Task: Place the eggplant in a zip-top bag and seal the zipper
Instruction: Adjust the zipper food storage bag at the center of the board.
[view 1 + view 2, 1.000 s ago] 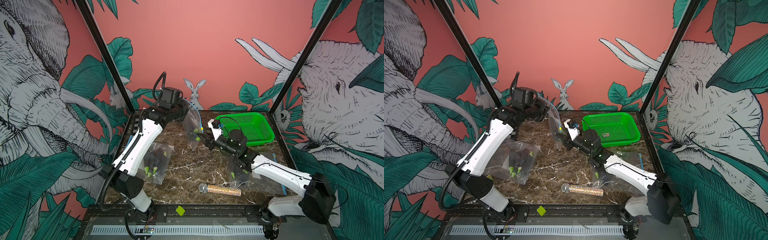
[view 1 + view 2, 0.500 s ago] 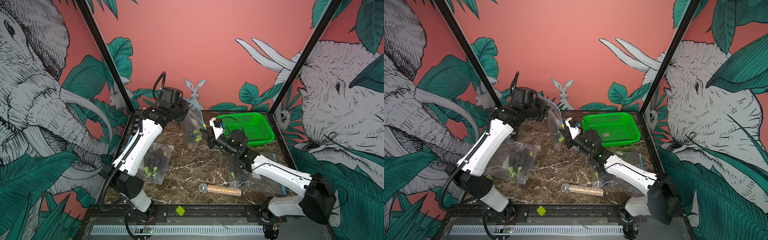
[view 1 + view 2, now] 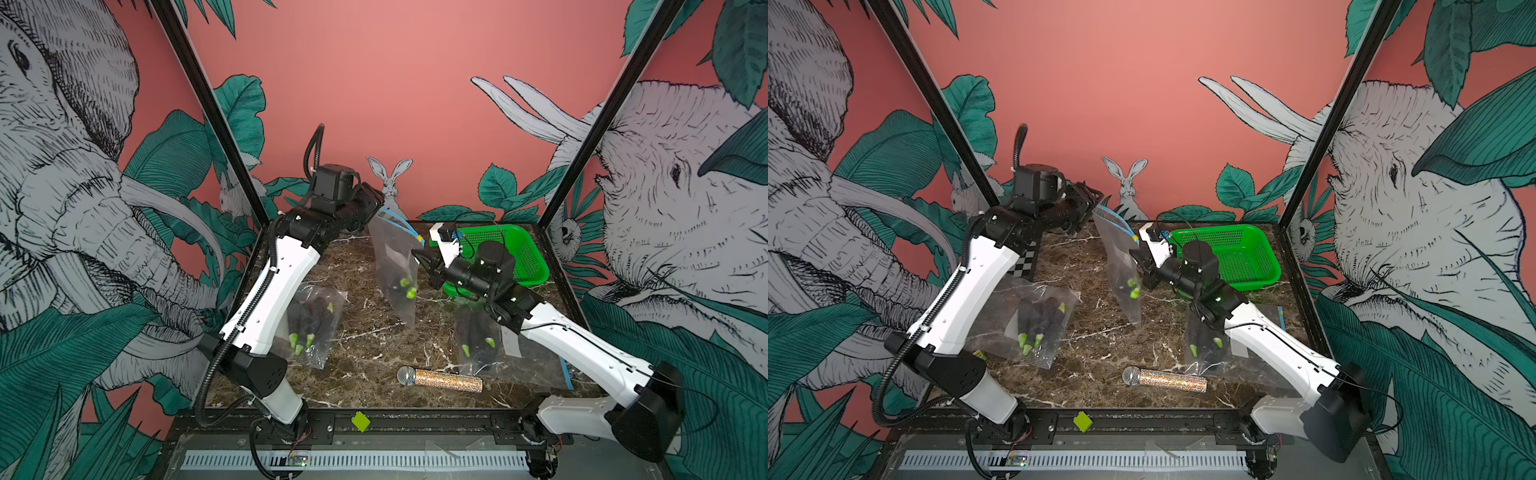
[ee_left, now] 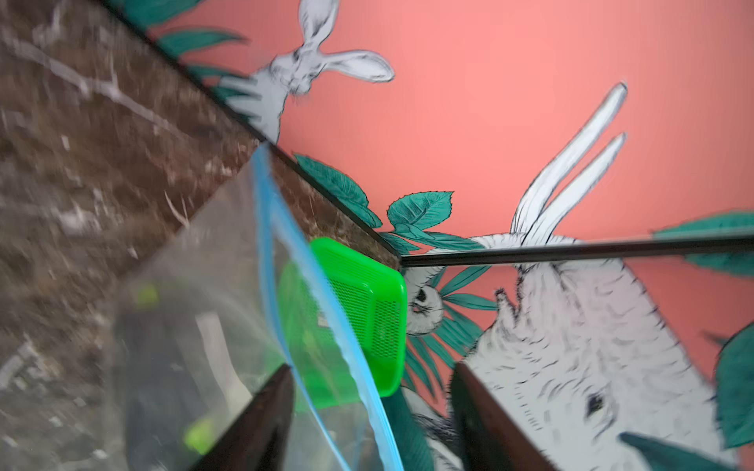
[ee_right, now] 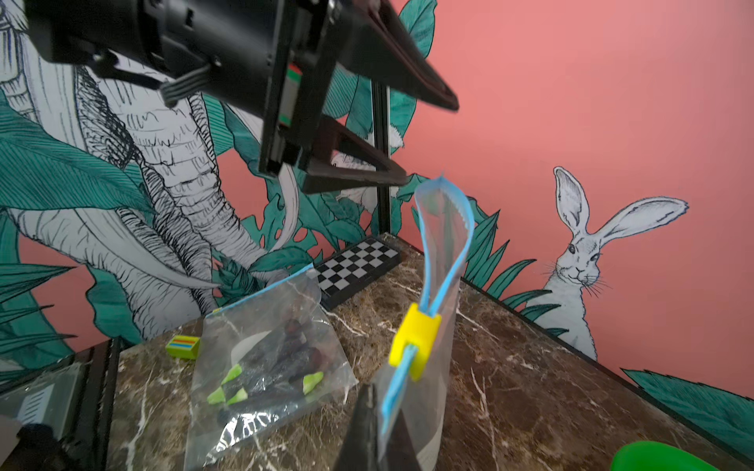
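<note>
Newly clamped: right end effector (image 3: 420, 261), on the zip-top bag (image 3: 390, 257) at its zipper end beside the yellow slider (image 5: 416, 338). Just released: left end effector (image 4: 371, 367), spread apart at the top corner. Handover apparently done; bag aloft, eggplant (image 3: 410, 293) low inside, mouth gaping, unsealed.

Nearest, on the surface: glitter microphone (image 3: 440, 378); first filled bag (image 3: 311, 324) beside left arm, second filled bag (image 3: 478, 336) under right arm.

Farther: green basket (image 3: 519, 257), off to the right, well below the raised bag, clear of any slider pull.
</note>
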Available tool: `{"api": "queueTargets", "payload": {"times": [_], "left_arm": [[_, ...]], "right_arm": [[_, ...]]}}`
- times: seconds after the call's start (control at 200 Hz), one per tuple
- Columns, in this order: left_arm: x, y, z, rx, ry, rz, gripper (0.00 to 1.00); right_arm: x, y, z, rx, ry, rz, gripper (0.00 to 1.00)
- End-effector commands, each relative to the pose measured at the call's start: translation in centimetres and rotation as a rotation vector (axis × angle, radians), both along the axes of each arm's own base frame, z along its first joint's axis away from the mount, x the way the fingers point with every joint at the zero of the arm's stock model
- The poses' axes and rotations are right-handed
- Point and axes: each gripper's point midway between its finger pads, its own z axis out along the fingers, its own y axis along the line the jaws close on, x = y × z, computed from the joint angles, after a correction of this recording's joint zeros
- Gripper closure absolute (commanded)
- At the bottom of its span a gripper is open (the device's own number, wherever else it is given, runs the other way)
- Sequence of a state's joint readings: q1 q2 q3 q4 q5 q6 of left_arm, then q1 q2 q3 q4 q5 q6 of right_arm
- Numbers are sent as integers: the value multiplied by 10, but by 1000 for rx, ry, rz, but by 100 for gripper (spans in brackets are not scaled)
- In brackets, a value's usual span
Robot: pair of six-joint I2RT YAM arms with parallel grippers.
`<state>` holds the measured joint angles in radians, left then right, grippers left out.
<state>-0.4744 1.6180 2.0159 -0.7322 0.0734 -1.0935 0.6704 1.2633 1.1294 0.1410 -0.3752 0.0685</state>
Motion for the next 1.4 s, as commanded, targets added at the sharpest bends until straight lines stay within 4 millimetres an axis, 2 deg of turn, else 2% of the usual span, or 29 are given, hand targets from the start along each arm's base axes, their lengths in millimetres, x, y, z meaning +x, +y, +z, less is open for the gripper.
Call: {"api": "queueTargets", "payload": {"times": [0.0,0.055,0.065,0.14,0.225,0.335,0.435,0.51,0.74,0.895,1.085,1.19,1.396], "left_arm": [[-25,8,44,149,-193,-127,23],[-31,2,58,209,-268,-221,24],[-33,0,61,220,-289,-246,24],[-51,-24,83,278,-445,-475,24],[-80,-51,89,289,-580,-753,24],[-105,-66,73,322,-692,-1002,26],[-118,-68,56,367,-749,-1119,26],[-135,-68,46,366,-802,-1225,26],[-161,-59,18,461,-923,-1382,30],[-171,-56,23,472,-1000,-1404,33],[-185,-53,29,471,-1030,-1416,31],[-191,-55,21,511,-1019,-1445,31],[-170,-67,-1,589,-931,-1443,30]], "right_arm": [[-26,-3,0,-100,74,133,100],[-33,-5,-3,-157,99,162,100],[-34,-6,3,-157,91,167,100],[-37,-11,6,-213,113,186,100],[-44,-12,4,-282,157,245,100],[-54,-11,4,-333,203,320,100],[-56,-15,8,-351,207,325,100],[-60,-18,15,-351,213,339,100],[-63,-20,22,-360,248,366,100],[-57,-18,24,-357,267,359,100],[-50,-10,20,-353,298,377,100],[-47,-7,19,-354,300,381,100],[-49,-5,20,-346,301,405,100]]}}
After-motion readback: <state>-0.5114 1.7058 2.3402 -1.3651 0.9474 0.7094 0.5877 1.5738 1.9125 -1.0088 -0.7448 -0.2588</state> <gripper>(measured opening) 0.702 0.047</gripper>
